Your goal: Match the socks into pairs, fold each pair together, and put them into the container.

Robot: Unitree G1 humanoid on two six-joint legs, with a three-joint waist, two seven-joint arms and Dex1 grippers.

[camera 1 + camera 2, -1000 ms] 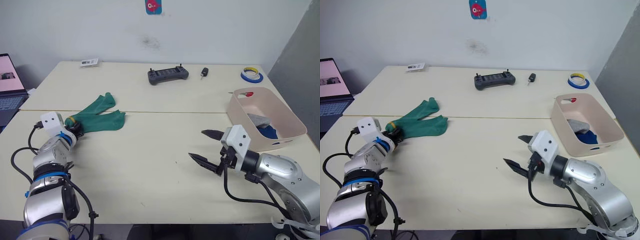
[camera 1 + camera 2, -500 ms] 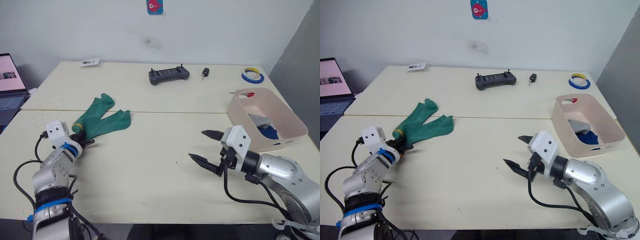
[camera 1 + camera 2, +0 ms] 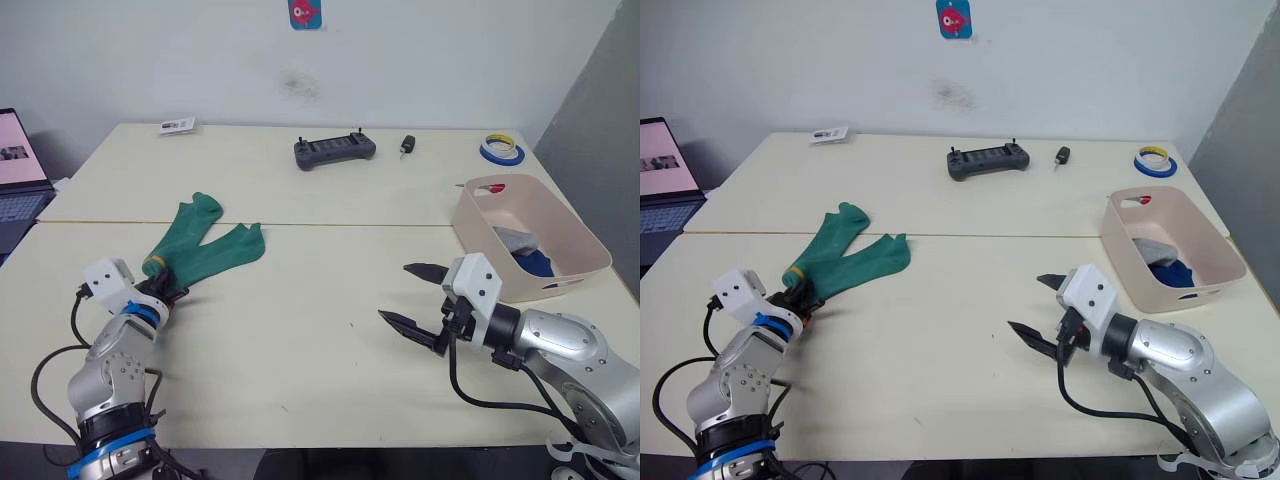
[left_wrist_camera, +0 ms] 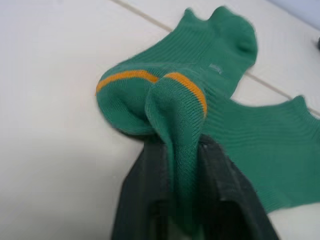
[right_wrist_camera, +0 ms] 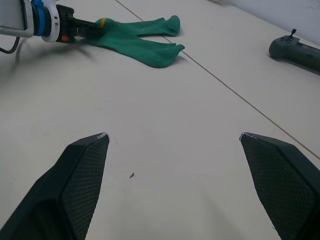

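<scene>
The grey and blue socks [image 3: 525, 252] look already in the tub [image 3: 570, 236], so only the 2 green socks [image 3: 205, 246] are left, one pinched at its toe by the left gripper [image 3: 166, 290], while the right gripper [image 3: 418, 298] waits wide open, holding nothing.

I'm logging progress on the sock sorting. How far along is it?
Looks done: grey and dark blue socks already lie in the container. In hand: the left gripper pinches one sock of the green pair by its toe end, the rest splayed on the table. Left: folding that pair and binning it. The right gripper is open.
</scene>
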